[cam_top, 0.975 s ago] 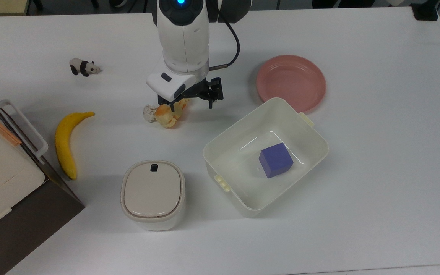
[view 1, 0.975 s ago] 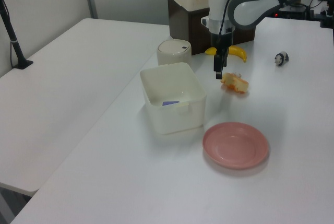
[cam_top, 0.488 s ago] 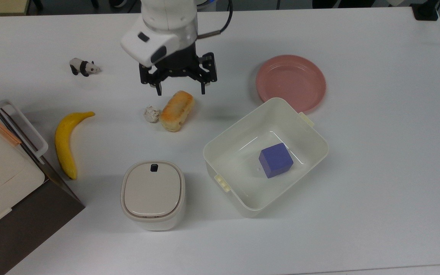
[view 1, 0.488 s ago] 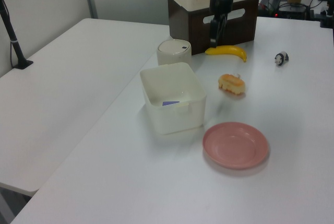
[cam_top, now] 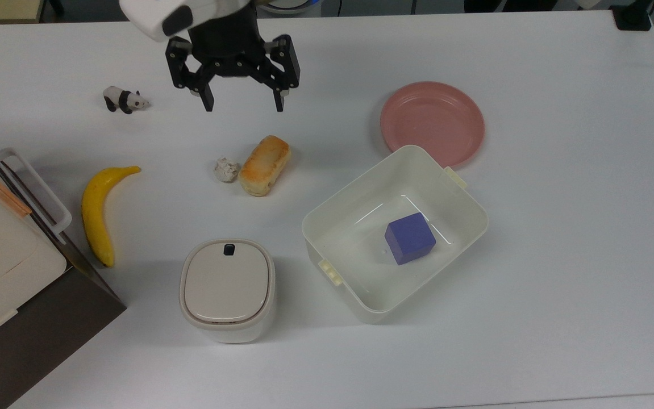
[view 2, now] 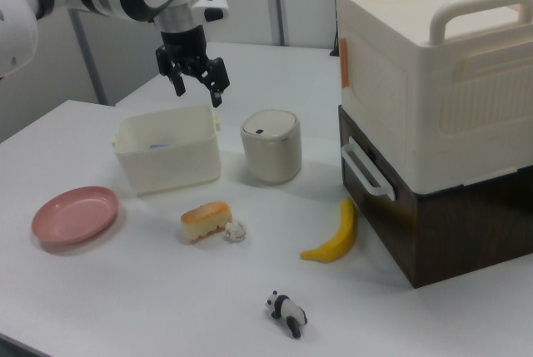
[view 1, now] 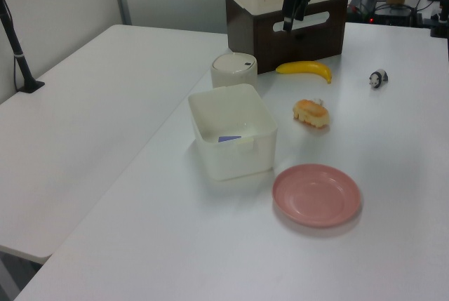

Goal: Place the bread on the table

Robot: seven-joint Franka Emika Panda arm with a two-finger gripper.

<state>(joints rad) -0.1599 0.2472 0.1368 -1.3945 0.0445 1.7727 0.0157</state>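
Gripper raised above the desk, jaws apart, holding nothing. Bread lies flat on the desk below it, paper ball just beside, between banana and tub.

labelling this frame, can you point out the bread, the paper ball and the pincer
bread [cam_top: 264, 165], top view, middle of its orange-brown top
paper ball [cam_top: 225, 169], top view, its centre, just left of the bread
pincer [cam_top: 242, 105], top view, midway between its two open fingertips
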